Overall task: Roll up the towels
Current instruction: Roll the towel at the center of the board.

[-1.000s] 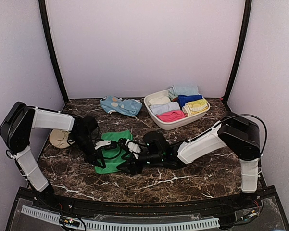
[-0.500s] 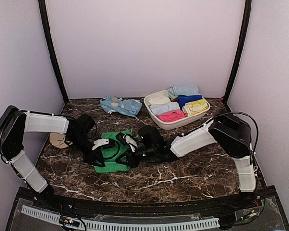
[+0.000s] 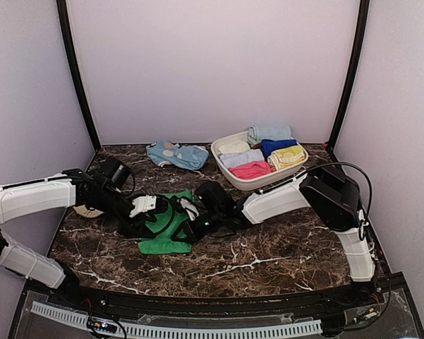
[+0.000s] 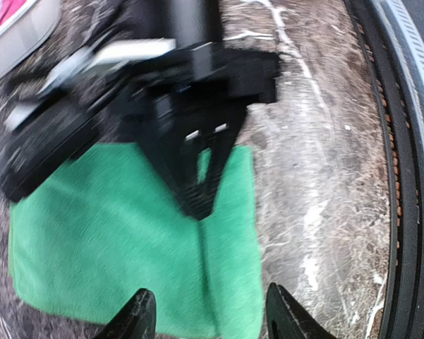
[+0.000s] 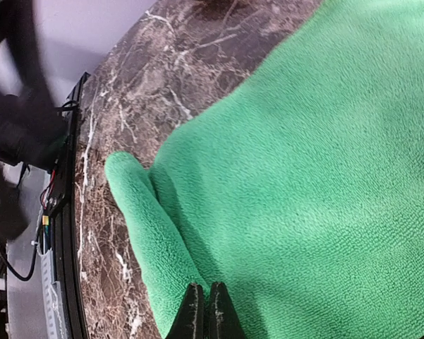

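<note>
Your right tool pinches the bright green cloth towel at its folded edge; left tool, spread, hovers over it.

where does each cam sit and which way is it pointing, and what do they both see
Top external: fixed above and behind the bases, looking down at the marble table; both arms show, meeting over the green towel.
Left wrist: on the left arm, looking down past its open left tool at the towel; the right arm shows blurred ahead.
Right wrist: close over the towel, right tool shut on its folded edge.
Shared: all three views show the green towel.
</note>
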Motion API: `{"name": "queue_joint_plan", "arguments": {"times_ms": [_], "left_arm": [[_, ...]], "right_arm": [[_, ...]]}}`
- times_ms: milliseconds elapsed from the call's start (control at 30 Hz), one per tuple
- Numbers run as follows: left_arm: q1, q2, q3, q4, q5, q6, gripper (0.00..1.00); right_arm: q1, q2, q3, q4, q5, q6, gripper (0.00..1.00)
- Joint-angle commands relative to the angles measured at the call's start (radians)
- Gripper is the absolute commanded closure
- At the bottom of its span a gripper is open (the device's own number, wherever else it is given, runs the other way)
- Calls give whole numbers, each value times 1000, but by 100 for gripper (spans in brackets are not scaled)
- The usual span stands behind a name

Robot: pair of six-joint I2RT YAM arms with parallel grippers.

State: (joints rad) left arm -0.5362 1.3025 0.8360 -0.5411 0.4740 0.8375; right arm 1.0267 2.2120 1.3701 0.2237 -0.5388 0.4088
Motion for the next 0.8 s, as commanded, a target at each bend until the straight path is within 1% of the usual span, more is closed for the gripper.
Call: {"name": "queue_joint_plan", "arguments": {"times_ms": [0, 133, 333, 400, 533, 633, 767], "left_arm": [[-87, -12, -49, 2, -40, 28, 46], [-131, 18, -120, 64, -104, 34, 47], [-133, 26, -192, 201, -203, 25, 49], [-133, 24, -201, 216, -212, 28, 50], [-134, 36, -217, 218, -205, 38, 55], [-133, 59, -232, 233, -226, 41, 56], [-133, 88, -239, 231, -234, 38, 57]], "right_arm": [[-10, 39, 53, -124, 30, 19, 100], [-12, 45, 55, -163, 58, 30, 100], [-13, 39, 45, -167, 54, 32, 100], [-13, 42, 51, -180, 55, 32, 100], [-19, 41, 48, -179, 49, 45, 100], [-20, 24, 18, -140, 47, 63, 100], [-24, 8, 8, -128, 48, 78, 99]]}}
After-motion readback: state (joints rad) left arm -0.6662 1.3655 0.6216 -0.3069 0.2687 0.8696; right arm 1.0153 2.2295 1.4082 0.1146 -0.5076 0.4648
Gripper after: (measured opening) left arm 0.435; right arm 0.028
